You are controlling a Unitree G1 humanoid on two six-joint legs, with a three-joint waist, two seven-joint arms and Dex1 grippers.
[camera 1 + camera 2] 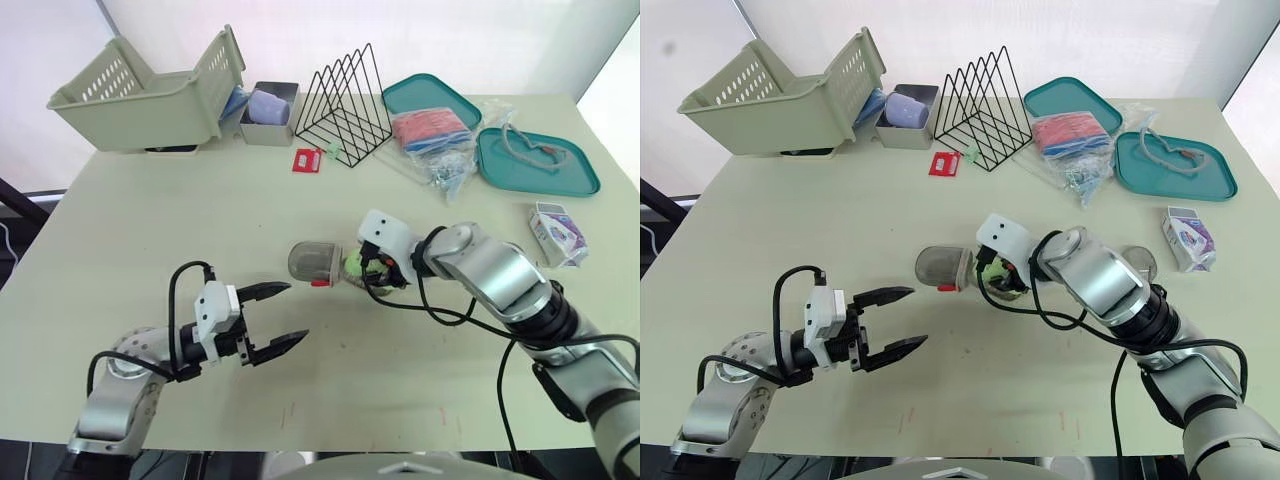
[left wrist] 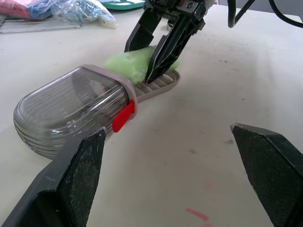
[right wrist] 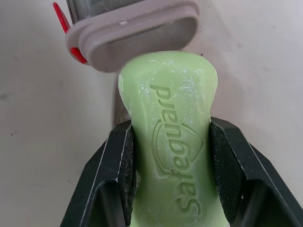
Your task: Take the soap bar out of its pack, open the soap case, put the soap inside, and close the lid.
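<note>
The pale green soap bar (image 2: 125,64) is out near the middle of the cream tabletop (image 1: 200,200), pinched by its two long sides between the black fingers of the right gripper (image 3: 170,130). Its long axis runs in line with those fingers. Its free, rounded end points toward the robot's left, straight at the mouth of the soap case, and the face with the raised lettering is turned up toward the wrist.

The case lies flat with its long axis across the table, left to right. Its clear ribbed plastic cover (image 2: 71,111) has its closed, domed end toward the robot's left. The grey-rimmed opening, with a small red latch (image 2: 124,116) at the side, faces right. A grey slotted tray (image 2: 165,84) sticks out of that opening, and the soap sits over it with its tip just short of the rim. I can't tell whether the bar is actually touching the tray.

The left gripper (image 1: 297,312) hovers nearer the front edge, a little apart from the case. Its jaws are spread wide with nothing between them, and its fingertips aim toward the cover.

A small white and purple carton (image 1: 555,232) lies well off toward the right edge.
</note>
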